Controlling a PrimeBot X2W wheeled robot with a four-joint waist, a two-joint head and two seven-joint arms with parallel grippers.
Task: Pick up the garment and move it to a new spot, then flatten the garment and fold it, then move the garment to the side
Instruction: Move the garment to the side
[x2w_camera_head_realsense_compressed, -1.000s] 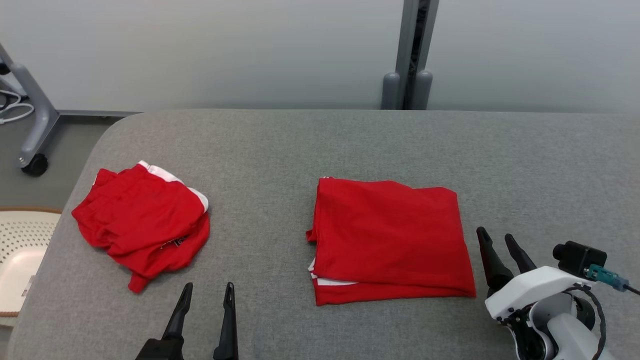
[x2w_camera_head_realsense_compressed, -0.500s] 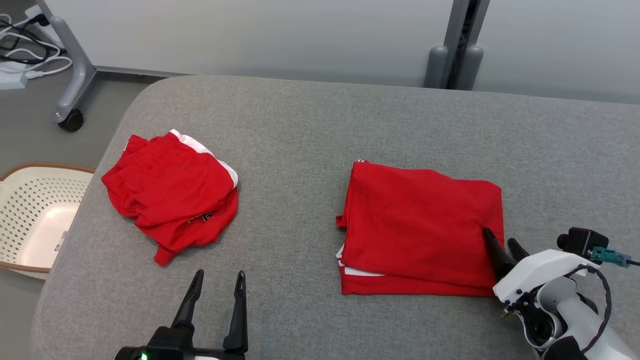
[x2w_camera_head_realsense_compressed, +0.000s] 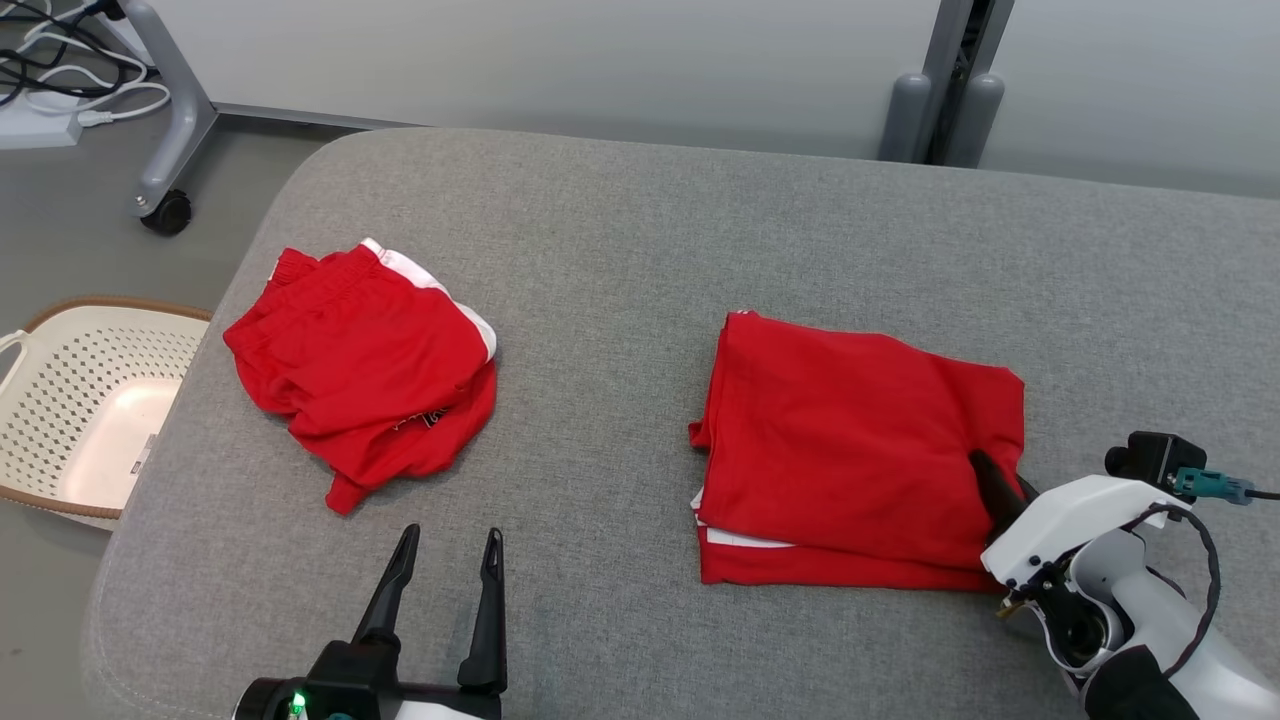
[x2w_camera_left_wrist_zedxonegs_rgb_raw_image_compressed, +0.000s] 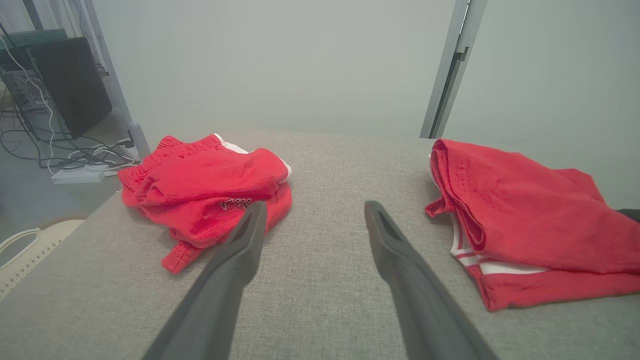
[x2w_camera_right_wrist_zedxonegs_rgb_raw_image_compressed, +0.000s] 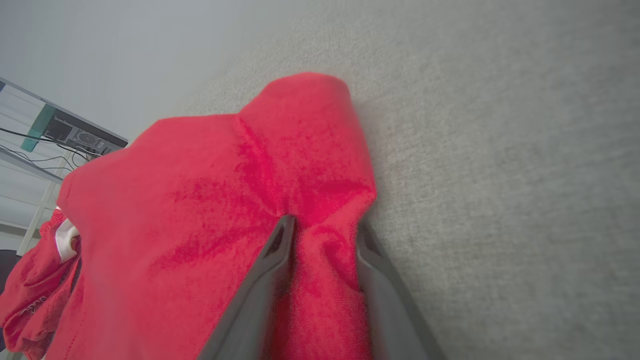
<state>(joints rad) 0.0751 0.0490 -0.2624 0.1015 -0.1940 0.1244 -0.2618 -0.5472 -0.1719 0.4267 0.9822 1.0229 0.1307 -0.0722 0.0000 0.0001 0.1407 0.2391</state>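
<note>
The folded red garment (x2w_camera_head_realsense_compressed: 860, 430) lies right of centre on the grey padded table (x2w_camera_head_realsense_compressed: 620, 250). My right gripper (x2w_camera_head_realsense_compressed: 1005, 482) sits at its right edge, one finger on top and the other tucked under the cloth. In the right wrist view, the garment (x2w_camera_right_wrist_zedxonegs_rgb_raw_image_compressed: 200, 210) is puckered and pinched between the fingers of the right gripper (x2w_camera_right_wrist_zedxonegs_rgb_raw_image_compressed: 325, 227). My left gripper (x2w_camera_head_realsense_compressed: 450, 540) stands open near the front edge, holding nothing. The left wrist view has the left gripper (x2w_camera_left_wrist_zedxonegs_rgb_raw_image_compressed: 315, 207) over bare table, with the garment (x2w_camera_left_wrist_zedxonegs_rgb_raw_image_compressed: 525, 215) to its right.
A second, crumpled red garment with white trim (x2w_camera_head_realsense_compressed: 360, 370) lies at the table's left. A perforated cream basket (x2w_camera_head_realsense_compressed: 60, 360) stands on the floor beyond the left edge. A wheeled stand's leg (x2w_camera_head_realsense_compressed: 165, 215) and cables (x2w_camera_head_realsense_compressed: 50, 100) are at the back left.
The camera has shifted. My right gripper has moved from beside the garment onto its right edge and closed on the cloth, bunching it. The left gripper stays open.
</note>
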